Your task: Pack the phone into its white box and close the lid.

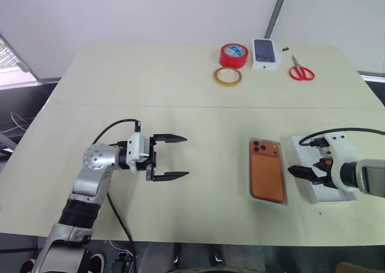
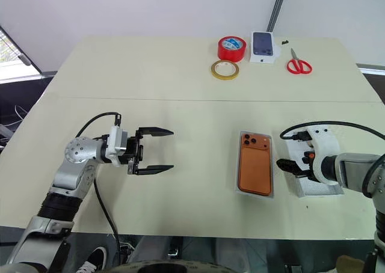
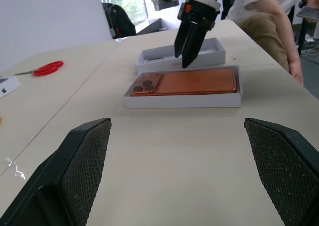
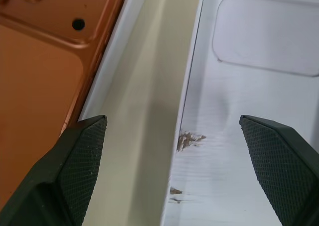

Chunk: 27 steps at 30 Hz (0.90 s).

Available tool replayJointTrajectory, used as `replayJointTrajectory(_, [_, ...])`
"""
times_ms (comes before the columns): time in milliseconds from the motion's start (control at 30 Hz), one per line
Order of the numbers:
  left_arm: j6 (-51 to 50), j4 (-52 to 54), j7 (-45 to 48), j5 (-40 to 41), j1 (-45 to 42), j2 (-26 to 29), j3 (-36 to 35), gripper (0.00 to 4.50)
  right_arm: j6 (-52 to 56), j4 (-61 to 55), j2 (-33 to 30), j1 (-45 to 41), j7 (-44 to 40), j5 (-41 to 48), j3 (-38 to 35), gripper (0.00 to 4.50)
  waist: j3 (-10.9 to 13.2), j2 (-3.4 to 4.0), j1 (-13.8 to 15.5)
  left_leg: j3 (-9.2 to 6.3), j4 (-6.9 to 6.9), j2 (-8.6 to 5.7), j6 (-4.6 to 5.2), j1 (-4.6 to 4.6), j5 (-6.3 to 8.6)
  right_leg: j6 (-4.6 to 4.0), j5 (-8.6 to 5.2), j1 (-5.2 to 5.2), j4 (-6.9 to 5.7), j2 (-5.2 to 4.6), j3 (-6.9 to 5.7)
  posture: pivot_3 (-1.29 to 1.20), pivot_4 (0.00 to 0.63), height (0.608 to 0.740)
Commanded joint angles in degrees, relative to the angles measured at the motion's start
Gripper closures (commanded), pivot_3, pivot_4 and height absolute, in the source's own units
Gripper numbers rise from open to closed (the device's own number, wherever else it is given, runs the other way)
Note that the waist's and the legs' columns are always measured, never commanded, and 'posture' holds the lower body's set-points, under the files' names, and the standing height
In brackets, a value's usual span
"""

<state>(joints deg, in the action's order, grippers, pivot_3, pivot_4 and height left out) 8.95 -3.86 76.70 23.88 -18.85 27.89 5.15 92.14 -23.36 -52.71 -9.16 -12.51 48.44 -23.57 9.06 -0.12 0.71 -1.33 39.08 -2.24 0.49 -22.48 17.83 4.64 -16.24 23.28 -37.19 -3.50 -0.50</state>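
The phone [image 1: 267, 171] lies just beside the right end effector [image 1: 299, 172].

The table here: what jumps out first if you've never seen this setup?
The orange phone lying camera-side up in its shallow white box, right of centre. Beside it, the right gripper hangs open over the white lid, while the left gripper hovers open on the table's left. Red tape and red scissors brighten the far edge.
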Motion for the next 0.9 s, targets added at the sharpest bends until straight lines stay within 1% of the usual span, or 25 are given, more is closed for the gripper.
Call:
replayJointTrajectory(33, [0.1, 1.9, -0.2, 0.6, -0.5, -0.3, 0.2, 0.0, 0.4, -2.4, 0.2, 0.9, 1.1, 1.2, 0.3, 0.04, 0.0, 0.0, 0.0, 0.0, 0.0, 0.0, 0.0, 0.0, 0.0, 0.0, 0.0, 0.0, 0.0, 0.0, 0.0, 0.0, 0.15, 0.74])
replayJointTrajectory(167, [0.1, 2.1, -0.6, 0.6, -0.3, -0.3, 0.2, 0.0, 0.4, -3.0, 0.7, 1.3, 2.0, -0.2, 1.3, 0.04, 0.0, 0.0, -0.1, 0.0, 0.0, 0.0, 0.0, 0.0, 0.0, 0.0, 0.0, 0.0, 0.0, 0.0, 0.0, 0.0, 0.15, 0.74])
replayJointTrajectory(200, [0.1, 2.2, -0.7, 0.6, -0.2, -0.3, 0.2, 0.0, 0.4, -3.2, 1.0, 1.3, 2.3, -0.2, 1.4, 0.56, 0.0, 0.0, -0.1, 0.0, 0.0, 0.0, 0.0, 0.01, 0.0, 0.0, 0.0, 0.0, 0.0, 0.0, 0.0, 0.0, 0.15, 0.74])
replayJointTrajectory(233, [0.1, 2.3, -0.9, 0.5, 0.0, -0.3, 0.2, 0.0, 0.4, -3.5, 1.2, 1.3, 2.6, -0.3, 1.7, 0.86, 0.0, 0.0, -0.1, 0.0, 0.0, 0.01, 0.0, 0.01, 0.0, 0.0, 0.0, 0.01, 0.0, 0.0, 0.0, 0.0, 0.15, 0.74])
replayJointTrajectory(400, [-0.3, 3.2, -1.6, 0.6, 0.6, -0.3, 0.3, 0.0, 0.4, -5.5, 1.9, 2.5, 4.1, -1.0, 3.1, 3.35, 0.0, -0.01, -0.1, 0.0, 0.0, 0.01, 0.0, 0.01, 0.0, 0.0, 0.0, 0.01, 0.0, 0.0, 0.0, 0.0, 0.15, 0.74])
replayJointTrajectory(467, [-0.3, 3.4, -1.9, 0.4, 0.7, -0.2, 0.3, 0.0, 0.4, -5.4, 2.5, 2.4, 4.5, -1.5, 2.9, 4.43, 0.0, -0.01, -0.1, 0.0, 0.0, 0.02, 0.0, 0.01, 0.0, 0.0, 0.0, -0.01, 0.0, 0.0, 0.0, 0.0, 0.15, 0.74])
replayJointTrajectory(700, [-0.5, 3.3, -2.7, 0.3, 0.8, -0.1, 0.1, 0.0, 0.4, -4.2, 5.7, -0.7, 5.9, -4.0, 0.9, 4.43, 0.0, -0.06, -0.6, 0.0, 0.02, 0.02, 0.0, 0.04, 0.0, 0.0, 0.0, -0.04, 0.01, 0.0, 0.0, 0.0, 0.15, 0.74])
replayJointTrajectory(800, [-0.4, 3.0, -3.0, 0.1, 0.7, -0.1, 0.0, 0.0, 0.1, -2.3, 11.0, -5.5, 6.3, -5.7, -3.9, 4.43, 0.0, 0.0, -1.1, 0.0, 0.01, 0.02, 0.0, 0.04, 0.0, 0.0, 0.0, -0.02, -0.01, 0.0, 0.0, 0.0, 0.15, 0.74])
replayJointTrajectory(833, [-0.4, 2.9, -3.0, 0.1, 0.6, -0.1, 0.1, 0.0, 0.2, -1.6, 14.1, -7.8, 6.4, -5.7, -6.4, 4.43, 0.0, 0.0, -1.2, 0.0, 0.01, 0.02, 0.0, 0.03, 0.0, 0.0, 0.0, -0.01, -0.03, 0.0, 0.0, 0.0, 0.15, 0.74])
replayJointTrajectory(867, [-0.4, 2.8, -3.1, 0.1, 0.6, -0.1, 0.1, 0.0, 0.0, -1.5, 16.2, -9.5, 6.3, -5.6, -7.8, 4.43, 0.0, 0.01, -1.3, 0.0, -0.01, 0.02, 0.0, 0.03, 0.0, 0.0, 0.0, 0.01, -0.04, 0.01, 0.0, 0.0, 0.15, 0.74])
replayJointTrajectory(900, [-0.4, 2.7, -3.2, 0.0, 0.5, -0.2, 0.2, 0.0, -2.7, -2.1, 17.0, -10.0, 5.3, -5.5, -7.6, 4.43, 0.0, 0.03, -1.4, 0.0, -0.01, 0.02, 0.0, 0.02, 0.0, 0.0, 0.0, 0.03, -0.05, 0.02, 0.0, 0.0, 0.15, 0.74])
